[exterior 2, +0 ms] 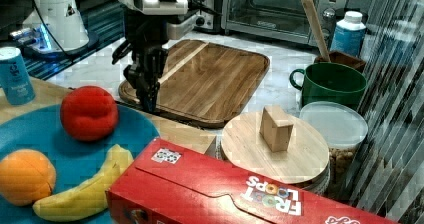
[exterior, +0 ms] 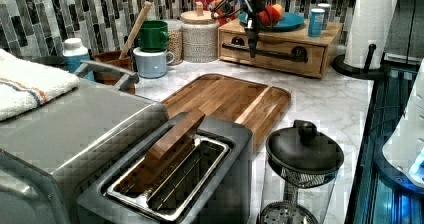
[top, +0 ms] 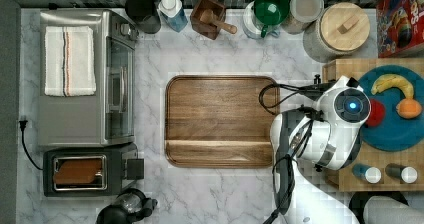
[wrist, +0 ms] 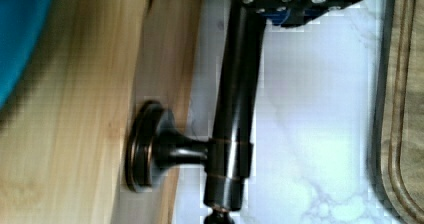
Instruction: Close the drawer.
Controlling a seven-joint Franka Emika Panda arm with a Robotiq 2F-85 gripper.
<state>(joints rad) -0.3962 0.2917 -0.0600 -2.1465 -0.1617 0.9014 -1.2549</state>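
The drawer [exterior: 272, 60] sits in a light-wood box under a blue plate [exterior: 287, 21] with fruit. Its front looks about level with the box front, and I cannot see a gap. A long black bar handle [exterior: 280, 53] runs across it. My gripper [exterior: 251, 51] points straight down right at the handle's left part in the left view, and its fingers look shut with nothing between them. In the wrist view the handle bar [wrist: 235, 109] and its round mount [wrist: 145, 154] stand off the drawer front [wrist: 170, 74], with the gripper [wrist: 295, 4] on the bar's outer side.
A darker brown tray [top: 220, 121] lies on the marble counter just in front of the drawer. Two small cans [top: 372, 174] stand on the box top. A paper towel roll [exterior: 370, 19], jars, mugs and a cereal box [exterior 2: 210, 189] crowd the box's surroundings.
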